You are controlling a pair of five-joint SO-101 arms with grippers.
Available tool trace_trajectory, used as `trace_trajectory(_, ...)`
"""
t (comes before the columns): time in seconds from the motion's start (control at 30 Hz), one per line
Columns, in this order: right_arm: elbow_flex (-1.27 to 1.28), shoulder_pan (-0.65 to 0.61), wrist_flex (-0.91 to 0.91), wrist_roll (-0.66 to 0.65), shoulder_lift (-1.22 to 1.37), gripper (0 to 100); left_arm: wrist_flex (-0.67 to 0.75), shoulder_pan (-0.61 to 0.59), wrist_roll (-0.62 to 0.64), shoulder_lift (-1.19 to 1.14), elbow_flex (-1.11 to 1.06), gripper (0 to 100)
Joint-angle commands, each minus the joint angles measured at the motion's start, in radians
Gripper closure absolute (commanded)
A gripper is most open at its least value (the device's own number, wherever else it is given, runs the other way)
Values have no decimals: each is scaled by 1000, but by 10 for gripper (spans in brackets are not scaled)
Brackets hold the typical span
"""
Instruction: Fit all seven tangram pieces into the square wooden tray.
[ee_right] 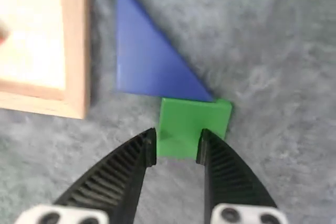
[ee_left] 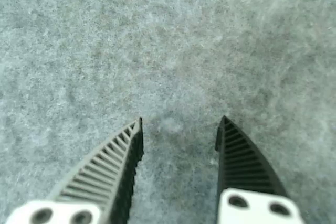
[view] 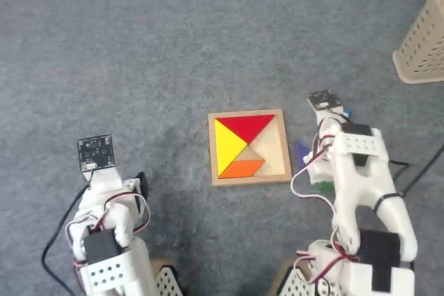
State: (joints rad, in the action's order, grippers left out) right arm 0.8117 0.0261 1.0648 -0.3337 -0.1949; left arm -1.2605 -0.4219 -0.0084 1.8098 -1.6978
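Note:
The square wooden tray (view: 281, 145) lies mid-table and holds a red triangle (view: 244, 127), a yellow triangle (view: 227, 147), an orange piece (view: 241, 168) and a small tan triangle (view: 254, 153); its right part is bare wood. Just right of the tray lie a blue triangle (ee_right: 149, 61) and a green square (ee_right: 194, 119), touching each other. My right gripper (ee_right: 176, 142) hovers open over the green square's near edge, one fingertip at its side, the other above it. My left gripper (ee_left: 181, 124) is open over bare carpet at the lower left.
A beige slatted basket (view: 423, 39) stands at the back right edge. The tray's corner (ee_right: 73, 51) sits close beside the blue triangle. Grey carpet covers the whole table. Cables trail from both arm bases at the front.

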Motion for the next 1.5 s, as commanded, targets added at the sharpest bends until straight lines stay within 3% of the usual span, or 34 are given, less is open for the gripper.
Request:
trace_trajectory(0.0,15,-39,-36,9,-2,857,-5,3,-5,14,13,784)
trace_trajectory(0.27,54,-24,-96,5,-1,856,-5,3,-5,14,13,784)
trace_trajectory(0.5,80,-22,-99,0,-2,741,-5,3,-5,14,13,784)
trace_trajectory(0.87,37,-15,-90,-2,-15,756,-5,3,-5,14,13,784)
trace_trajectory(1.07,-43,18,-36,-92,16,756,-5,3,-5,14,13,784)
trace_trajectory(1.47,-43,22,-101,-89,153,764,-5,3,-5,14,13,784)
